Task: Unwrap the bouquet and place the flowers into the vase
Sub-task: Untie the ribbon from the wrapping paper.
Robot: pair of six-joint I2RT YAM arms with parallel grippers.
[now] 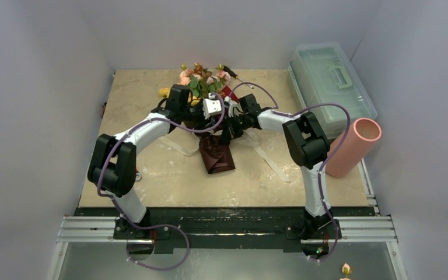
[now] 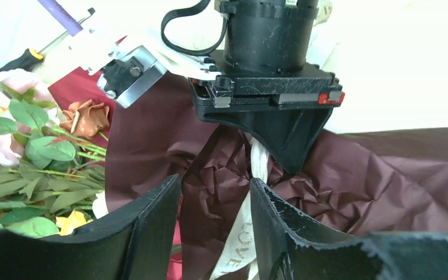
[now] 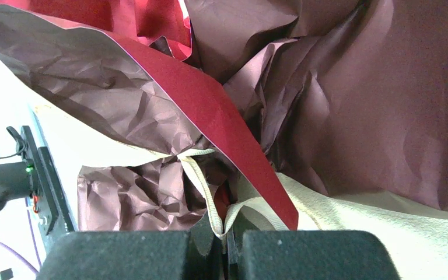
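Ribbon (image 3: 207, 192) on the bouquet (image 2: 146, 140), pinched shut in our right tool (image 3: 228, 239), lies beyond our half-open, empty left tool (image 2: 216, 198).

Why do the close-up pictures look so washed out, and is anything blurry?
Left wrist view: the background above the dark red paper is blown out white. Right wrist view: white glare at left, yet the ribbon is sharp. Top view: evenly lit, nothing badly blurred.
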